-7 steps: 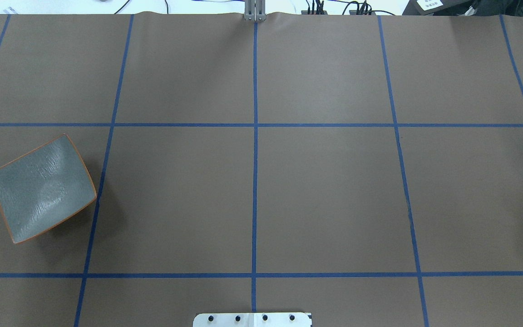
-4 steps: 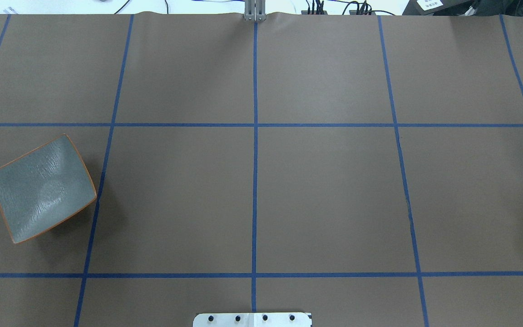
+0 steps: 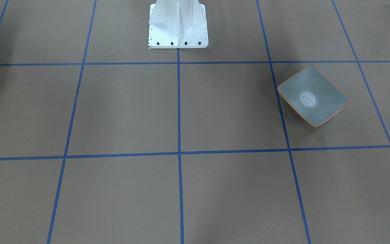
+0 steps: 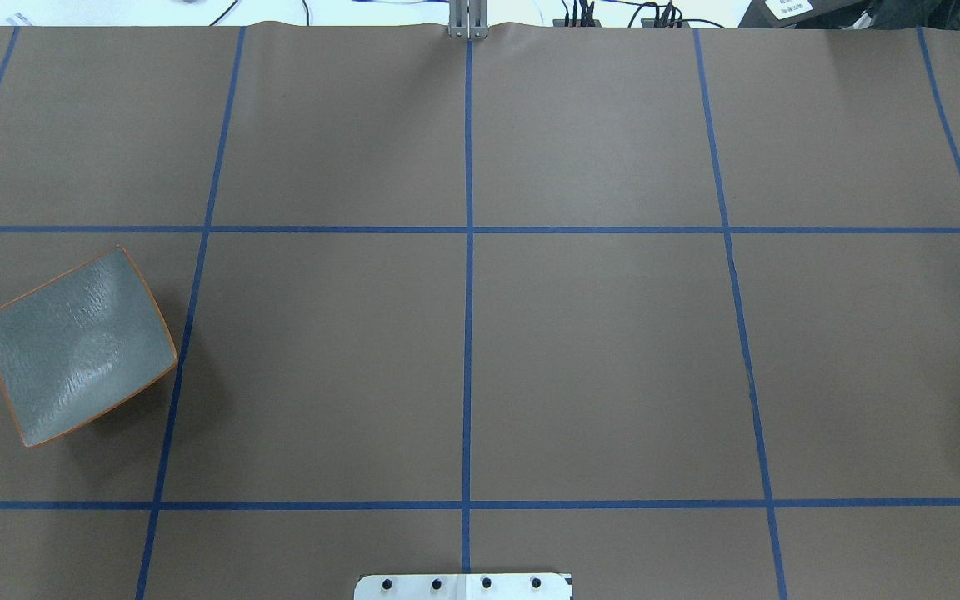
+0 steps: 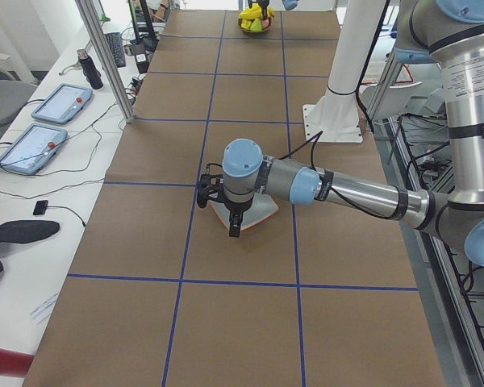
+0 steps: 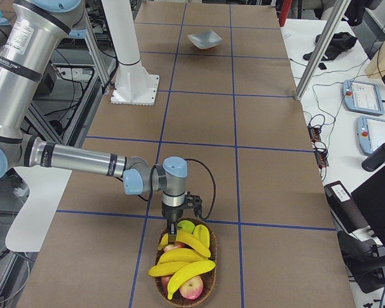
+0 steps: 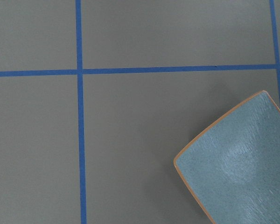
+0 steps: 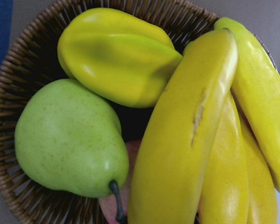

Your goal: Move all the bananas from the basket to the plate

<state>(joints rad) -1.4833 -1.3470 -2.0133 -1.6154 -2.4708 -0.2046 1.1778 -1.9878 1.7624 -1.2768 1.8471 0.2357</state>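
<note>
Nothing has shifted overhead: the squarish grey-green, orange-rimmed plate [image 4: 80, 346] stays lower left. Glossy yellow bananas [image 8: 186, 130] lie in the wicker basket [image 6: 209, 282] just under the right gripper [image 6: 173, 232], uppermost running diagonally; the left gripper [image 5: 235, 228] hangs over the plate. The left gripper is open, the right partly closed.

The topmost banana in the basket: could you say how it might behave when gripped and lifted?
The banana looks glossy and smooth, so it may slip. Curved and rounded, it could swivel if gripped off-centre. The bananas beneath might shift.
</note>
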